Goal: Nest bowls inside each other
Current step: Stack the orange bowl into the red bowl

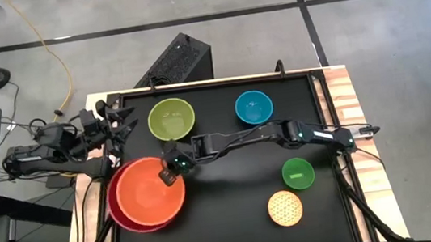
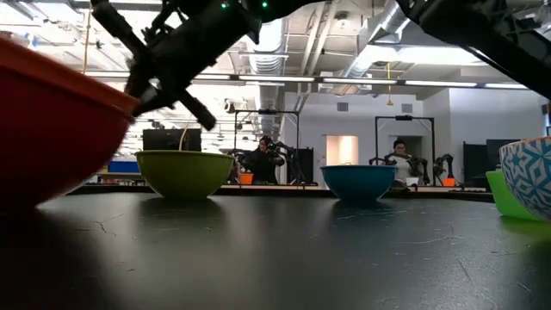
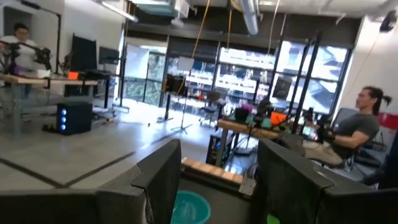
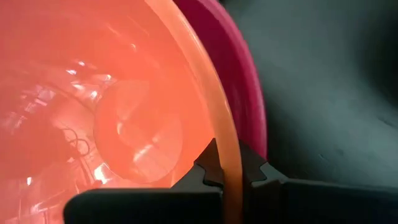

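Right gripper (image 4: 227,177) of mine is pinched on the orange bowl's (image 1: 149,195) thin rim, bowl sitting in the red bowl (image 1: 119,217) at the table's near-left; judged light, stiff, slick plastic, so the rim is the hold.

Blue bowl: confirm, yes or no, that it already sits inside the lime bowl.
No, the blue bowl stands alone on the table, apart from the lime bowl.
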{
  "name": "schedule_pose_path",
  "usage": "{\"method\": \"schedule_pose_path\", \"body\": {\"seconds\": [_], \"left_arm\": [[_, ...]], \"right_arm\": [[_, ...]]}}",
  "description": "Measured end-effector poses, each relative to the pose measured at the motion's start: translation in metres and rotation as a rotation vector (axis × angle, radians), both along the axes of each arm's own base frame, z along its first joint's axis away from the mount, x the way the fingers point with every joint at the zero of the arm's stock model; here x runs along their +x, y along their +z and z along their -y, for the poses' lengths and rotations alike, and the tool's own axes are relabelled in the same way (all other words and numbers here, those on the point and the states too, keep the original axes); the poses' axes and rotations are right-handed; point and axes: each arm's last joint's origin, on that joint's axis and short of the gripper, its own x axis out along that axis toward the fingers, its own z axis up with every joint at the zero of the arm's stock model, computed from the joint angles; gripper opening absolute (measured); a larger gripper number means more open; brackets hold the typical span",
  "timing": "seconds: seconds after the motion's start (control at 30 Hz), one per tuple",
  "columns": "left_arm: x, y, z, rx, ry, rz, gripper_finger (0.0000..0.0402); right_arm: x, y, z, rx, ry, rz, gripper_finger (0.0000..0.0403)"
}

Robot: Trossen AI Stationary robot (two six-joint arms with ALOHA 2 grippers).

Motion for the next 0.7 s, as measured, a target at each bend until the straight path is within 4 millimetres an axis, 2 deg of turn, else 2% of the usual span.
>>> {"method": "schedule_pose_path", "body": {"seconds": [0.17, 0.37, 0.7], "left_arm": [[-0.001, -0.002, 0.0, 0.002, -0.002, -0.021, 0.0203], [-0.002, -0.002, 0.0, 0.019, -0.013, -0.024, 0.0203], [-0.001, -0.004, 0.0, 0.016, -0.016, -0.047, 0.0203]], "right_arm": [[-0.012, 0.01, -0.012, 0.013, 0.011, -0.068, 0.0015], [-0.015, 0.022, -0.018, 0.009, -0.03, -0.038, 0.0015], [-0.014, 0.017, -0.015, -0.037, -0.044, -0.042, 0.0025]]}}
